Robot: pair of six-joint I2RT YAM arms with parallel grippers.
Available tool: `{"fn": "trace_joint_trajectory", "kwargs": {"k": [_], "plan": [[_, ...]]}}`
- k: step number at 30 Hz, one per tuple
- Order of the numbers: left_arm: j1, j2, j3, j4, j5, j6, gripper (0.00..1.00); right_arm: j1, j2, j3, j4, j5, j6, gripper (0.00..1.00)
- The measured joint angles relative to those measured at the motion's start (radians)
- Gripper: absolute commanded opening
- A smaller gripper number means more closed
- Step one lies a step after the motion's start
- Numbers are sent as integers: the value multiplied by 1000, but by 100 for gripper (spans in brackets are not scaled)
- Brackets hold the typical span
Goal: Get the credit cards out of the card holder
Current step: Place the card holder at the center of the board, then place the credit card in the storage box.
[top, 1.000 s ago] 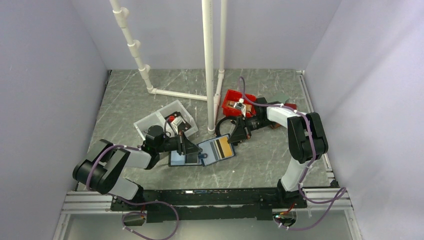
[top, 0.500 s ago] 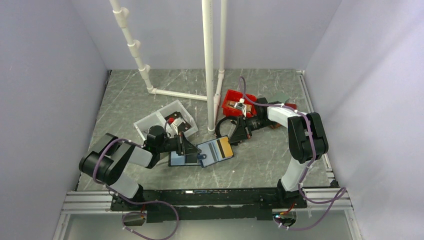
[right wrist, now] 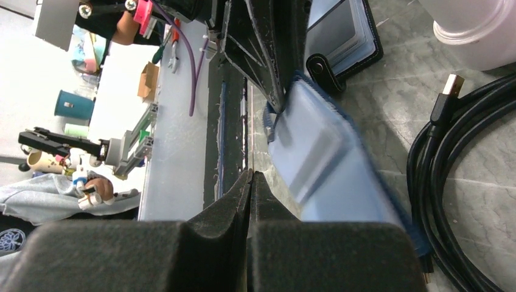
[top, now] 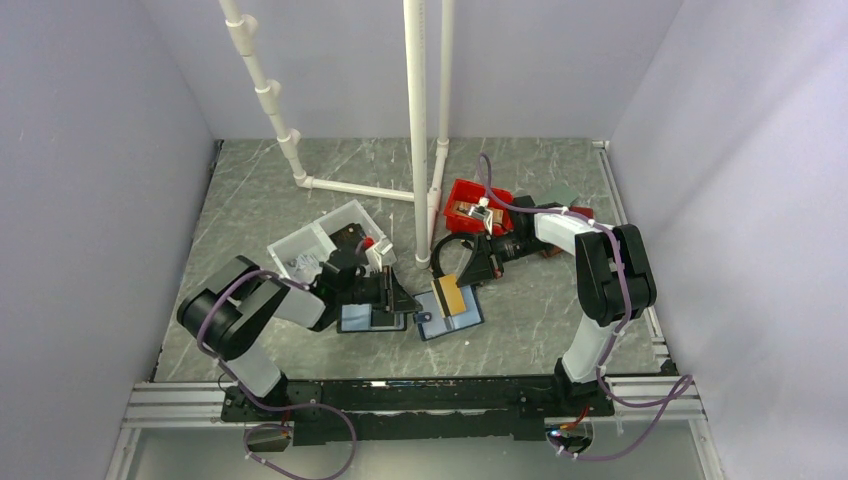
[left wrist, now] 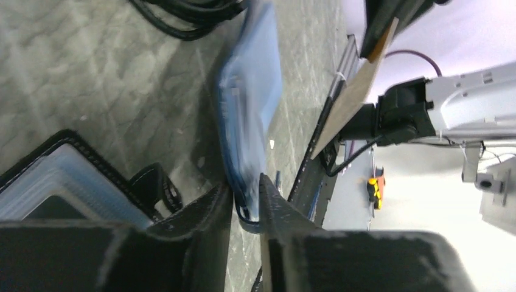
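The navy-blue card holder (top: pixel 452 318) hangs open above the table, its light-blue inside up. It shows blurred in the left wrist view (left wrist: pixel 251 103) and in the right wrist view (right wrist: pixel 328 164). My left gripper (top: pixel 404 300) is opening at the holder's near edge by the tab (left wrist: pixel 246 210). My right gripper (top: pixel 463 278) is shut on a gold-orange credit card (top: pixel 450 295) and holds it tilted just above the holder. The card shows nearly edge-on in the left wrist view (left wrist: pixel 352 94), apart from the holder. Between my right fingertips (right wrist: pixel 251 176) only its thin edge shows.
A black-edged folio (top: pixel 368 318) with light-blue panels lies beside the left gripper. A white bin (top: pixel 322 240) stands behind it, and a red bin (top: pixel 468 205) behind the right gripper. A coiled black cable (right wrist: pixel 453 176) with a USB plug (right wrist: pixel 449 90) lies by the holder. White PVC pipes (top: pixel 418 130) rise at the centre.
My left gripper has moved right and the card holder has shifted and turned with it. The gold-orange card stays tilted above the holder in my right gripper.
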State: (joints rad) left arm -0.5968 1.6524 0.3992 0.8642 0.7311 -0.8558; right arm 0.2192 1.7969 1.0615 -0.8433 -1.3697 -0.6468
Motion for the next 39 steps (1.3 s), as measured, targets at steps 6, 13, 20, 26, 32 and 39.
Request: {"fn": "trace_joint_trajectory", "kwargs": {"k": [6, 13, 20, 26, 32, 39], "plan": [[-2, -124, -3, -164, -121, 35, 47, 0, 0, 0, -11, 0, -8, 0], [-2, -418, -22, -332, -236, 110, 70, 0, 0, 0, -23, -1, -16, 0], [-2, -657, -118, -391, -327, 111, 99, 0, 0, 0, -29, -2, -25, 0], [-2, -696, -179, -348, -340, 58, 99, 0, 0, 0, -33, -13, -31, 0], [-3, -580, -174, -209, -291, 0, 92, 0, 0, 0, -63, -29, -57, 0], [-59, -418, -122, -73, -273, -33, 90, 0, 0, 0, -85, -46, -76, 0]]}}
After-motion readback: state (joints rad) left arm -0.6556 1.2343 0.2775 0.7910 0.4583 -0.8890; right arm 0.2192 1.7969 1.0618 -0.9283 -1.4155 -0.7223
